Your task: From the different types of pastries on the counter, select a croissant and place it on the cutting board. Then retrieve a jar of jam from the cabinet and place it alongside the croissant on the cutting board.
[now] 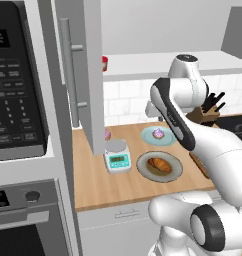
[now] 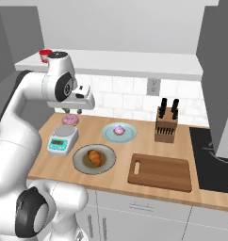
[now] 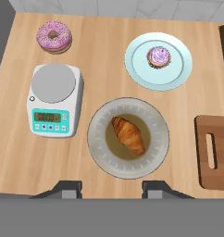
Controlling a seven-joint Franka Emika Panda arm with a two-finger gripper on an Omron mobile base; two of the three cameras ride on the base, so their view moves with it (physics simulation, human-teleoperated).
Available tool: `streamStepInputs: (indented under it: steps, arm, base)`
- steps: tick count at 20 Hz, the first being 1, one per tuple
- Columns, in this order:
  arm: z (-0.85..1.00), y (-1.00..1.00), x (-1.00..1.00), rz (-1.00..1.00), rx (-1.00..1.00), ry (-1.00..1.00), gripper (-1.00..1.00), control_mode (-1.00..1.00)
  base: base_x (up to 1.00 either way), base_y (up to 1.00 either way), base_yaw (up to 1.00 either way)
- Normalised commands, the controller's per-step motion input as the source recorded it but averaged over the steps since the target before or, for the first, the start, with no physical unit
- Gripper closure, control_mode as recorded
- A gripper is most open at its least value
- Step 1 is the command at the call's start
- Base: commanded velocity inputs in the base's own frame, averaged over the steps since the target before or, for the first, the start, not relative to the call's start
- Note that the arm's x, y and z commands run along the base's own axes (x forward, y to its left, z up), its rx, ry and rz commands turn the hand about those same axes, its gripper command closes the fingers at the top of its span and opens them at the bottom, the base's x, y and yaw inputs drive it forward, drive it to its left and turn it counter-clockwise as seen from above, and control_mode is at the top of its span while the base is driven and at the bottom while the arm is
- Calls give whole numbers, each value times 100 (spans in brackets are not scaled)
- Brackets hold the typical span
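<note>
Nearest the front edge of the light wooden bench point(image 2: 120, 181), the croissant point(image 3: 128, 134) lies in a round grey-brown plate point(image 3: 97, 152), directly below the claw point(image 3: 111, 190), whose two dark tips are held wide open with nothing between them. Toward the right of the front edge rests the cutting board point(image 2: 159, 172), bare, its handle slot facing the plate. Just left of the plate stands a white kitchen scale point(image 3: 53, 99) with a teal display panel. Further back, a pale blue plate point(image 3: 158, 60) carries a small purple-frosted cake point(image 3: 158, 56), and a pink-frosted ring cake point(image 3: 54, 36) sits on the bare wood near the back left. A knife block point(image 2: 166, 124) stands by the white tiled wall point(image 2: 120, 92). Above, on the white shelf point(image 2: 125, 63) of the cabinet, whose door point(image 1: 85, 75) is swung open, the jar of jam point(image 2: 45, 55) stands at the left end. A black microwave point(image 1: 15, 85) and a dark cooktop point(image 2: 212, 160) flank the bench.
</note>
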Motion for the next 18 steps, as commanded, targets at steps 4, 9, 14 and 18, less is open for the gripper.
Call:
streamStepInputs:
  steps: [4, 9, 14, 18]
  arm:
    - [-5, 0, -12, 0, 0, 0, -100, -100]
    - [-11, -2, -41, 0, 0, 0, -100, -100]
    - [-15, -2, -22, 0, 2, -1, -100, -100]
    - [-35, 0, -5, 0, 0, -6, -100, -100]
  base:
    - [0, 0, 0]
    - [0, 0, 0]
    - [0, 0, 0]
    - [0, 0, 0]
